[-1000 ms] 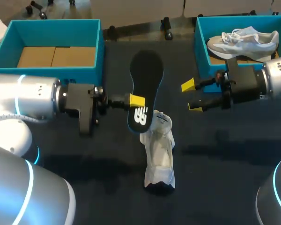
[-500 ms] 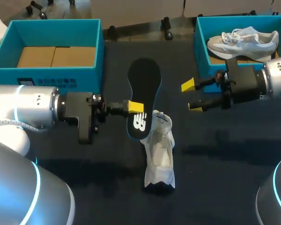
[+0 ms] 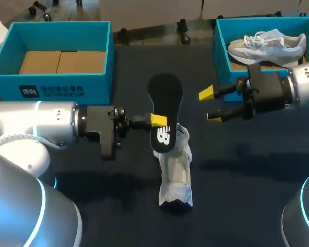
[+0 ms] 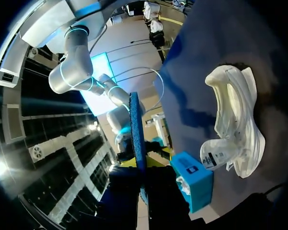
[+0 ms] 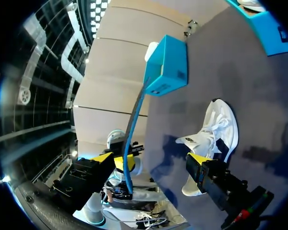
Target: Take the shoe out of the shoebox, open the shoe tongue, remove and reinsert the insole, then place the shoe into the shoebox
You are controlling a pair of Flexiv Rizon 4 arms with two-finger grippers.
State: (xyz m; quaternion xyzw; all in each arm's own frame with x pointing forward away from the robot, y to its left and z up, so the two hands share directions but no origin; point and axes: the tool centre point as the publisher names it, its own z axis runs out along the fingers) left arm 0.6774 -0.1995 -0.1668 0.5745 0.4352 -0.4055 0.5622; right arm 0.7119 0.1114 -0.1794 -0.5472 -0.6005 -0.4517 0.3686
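A black insole (image 3: 165,100) is held flat above the table's middle, and my left gripper (image 3: 159,121) is shut on it near its logo end. That end hangs right over the collar of the white shoe (image 3: 175,167), which stands on the table, toe toward the back. In the left wrist view the insole (image 4: 137,134) shows edge-on between my left gripper's (image 4: 143,177) fingers, with the shoe (image 4: 236,128) lying beside it. My right gripper (image 3: 210,105) hangs open to the right of the insole, holding nothing. Between the spread tips of my right gripper (image 5: 151,160) I see the insole (image 5: 134,117) and the shoe (image 5: 212,139).
A teal shoebox (image 3: 67,38) with a cardboard bottom stands at the back left. A second teal box (image 3: 220,46) at the back right holds a grey and white sneaker (image 3: 268,43). My right arm hangs just in front of that box.
My left gripper has carried the insole to the right, bringing its logo end over the shoe's opening. The right arm and the shoe have stayed still.
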